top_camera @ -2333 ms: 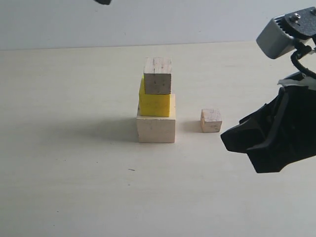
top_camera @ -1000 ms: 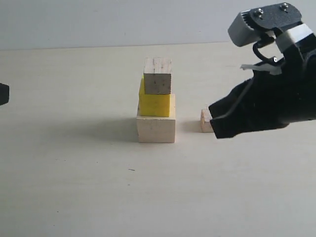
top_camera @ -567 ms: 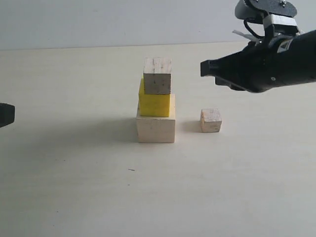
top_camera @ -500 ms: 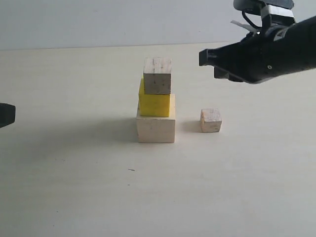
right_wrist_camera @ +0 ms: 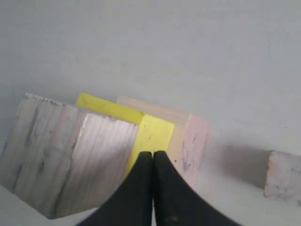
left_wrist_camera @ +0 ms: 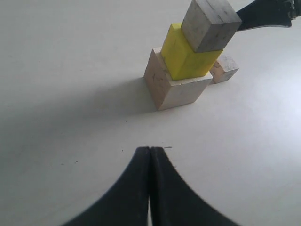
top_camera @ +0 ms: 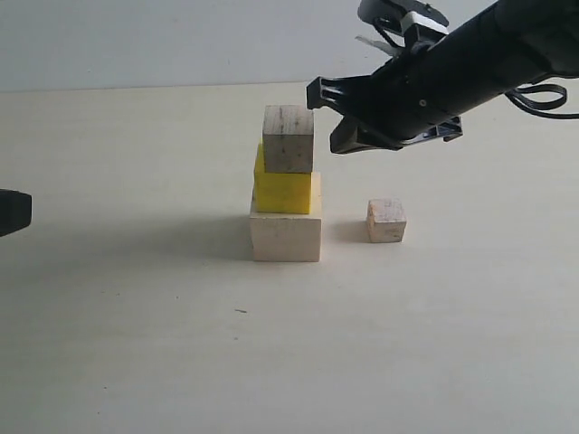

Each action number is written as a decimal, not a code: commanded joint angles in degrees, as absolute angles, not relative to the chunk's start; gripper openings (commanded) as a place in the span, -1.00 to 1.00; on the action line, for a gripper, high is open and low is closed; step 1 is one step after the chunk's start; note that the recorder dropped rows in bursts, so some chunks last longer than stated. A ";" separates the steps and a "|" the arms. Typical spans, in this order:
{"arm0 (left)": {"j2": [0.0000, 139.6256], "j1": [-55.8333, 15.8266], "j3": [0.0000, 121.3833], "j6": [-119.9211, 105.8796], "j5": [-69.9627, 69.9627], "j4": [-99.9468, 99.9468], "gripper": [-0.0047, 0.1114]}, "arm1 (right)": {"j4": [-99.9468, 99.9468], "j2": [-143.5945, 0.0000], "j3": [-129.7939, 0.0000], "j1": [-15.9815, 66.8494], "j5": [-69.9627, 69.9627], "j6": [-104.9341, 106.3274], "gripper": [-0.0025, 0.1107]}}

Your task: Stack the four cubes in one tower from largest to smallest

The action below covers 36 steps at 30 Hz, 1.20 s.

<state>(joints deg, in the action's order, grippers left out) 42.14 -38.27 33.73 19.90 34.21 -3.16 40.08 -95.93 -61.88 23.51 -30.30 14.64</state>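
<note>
Right of the tower [top_camera: 288, 185] on the desk [top_camera: 136, 344], the smallest cube [top_camera: 386, 221] lies below and right of the right arm's closed, empty fingers [right_wrist_camera: 162, 188].

I seem to be at a lab test bench: a plain pale tabletop [top_camera: 127, 362] meets a blank grey-white wall [top_camera: 136, 41] at the far side, stacking cubes [top_camera: 288, 194] set out.
</note>
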 commanded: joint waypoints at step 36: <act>41.91 -38.16 33.51 19.51 32.90 -2.64 -0.92 | 49.43 -96.16 -62.39 23.19 -32.17 28.77 -0.96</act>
